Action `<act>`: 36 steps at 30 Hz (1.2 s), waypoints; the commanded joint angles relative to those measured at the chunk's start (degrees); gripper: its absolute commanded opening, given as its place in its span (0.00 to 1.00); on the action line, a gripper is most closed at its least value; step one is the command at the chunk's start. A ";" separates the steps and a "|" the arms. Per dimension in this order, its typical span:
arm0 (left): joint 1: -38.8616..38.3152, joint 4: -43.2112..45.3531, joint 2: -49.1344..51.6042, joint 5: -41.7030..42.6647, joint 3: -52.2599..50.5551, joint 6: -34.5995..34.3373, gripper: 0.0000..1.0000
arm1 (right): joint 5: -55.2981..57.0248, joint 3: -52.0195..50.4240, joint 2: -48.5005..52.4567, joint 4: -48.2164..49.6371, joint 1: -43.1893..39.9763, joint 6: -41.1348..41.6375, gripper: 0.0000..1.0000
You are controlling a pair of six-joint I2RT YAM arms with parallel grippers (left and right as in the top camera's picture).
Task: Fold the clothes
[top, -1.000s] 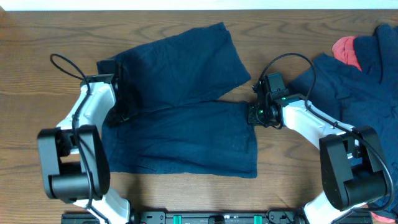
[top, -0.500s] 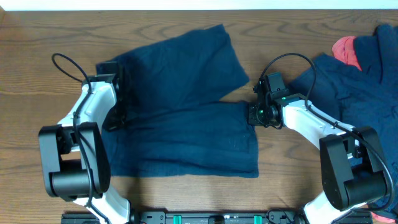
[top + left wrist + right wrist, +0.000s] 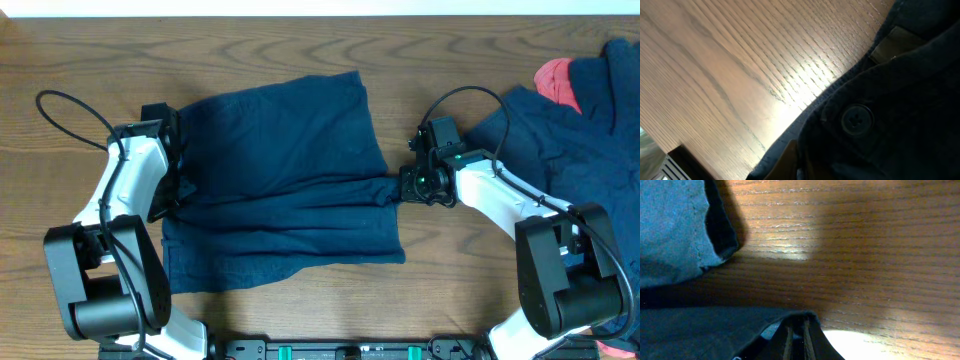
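Note:
The navy shorts (image 3: pixel 280 170) lie spread across the middle of the table, waistband to the left and legs to the right. My left gripper (image 3: pixel 170 196) is shut on the waistband edge. The left wrist view shows the dark cloth and its button (image 3: pixel 857 119) at the right of the frame. My right gripper (image 3: pixel 403 188) is shut on the hem of the nearer leg. In the right wrist view that hem (image 3: pixel 715 330) is bunched around the closed fingers (image 3: pixel 788 342), and the other leg (image 3: pixel 670 230) lies at upper left.
A heap of more navy clothes (image 3: pixel 590 140) with a pink-red piece (image 3: pixel 558 82) on top lies at the far right, running off the table's edge. Bare wood shows along the back and between the shorts and the heap. Arm bases stand at the front corners.
My left gripper has shut on the waistband and pulled it left. The shorts have shifted left and drawn taut between both grippers, and the nearer leg now lies narrower. My right gripper barely moved.

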 commanded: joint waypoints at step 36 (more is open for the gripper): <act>0.24 11.10 -0.31 38.25 -1.31 20.57 0.68 | 16.68 -2.73 -8.41 -14.16 -19.43 4.81 0.17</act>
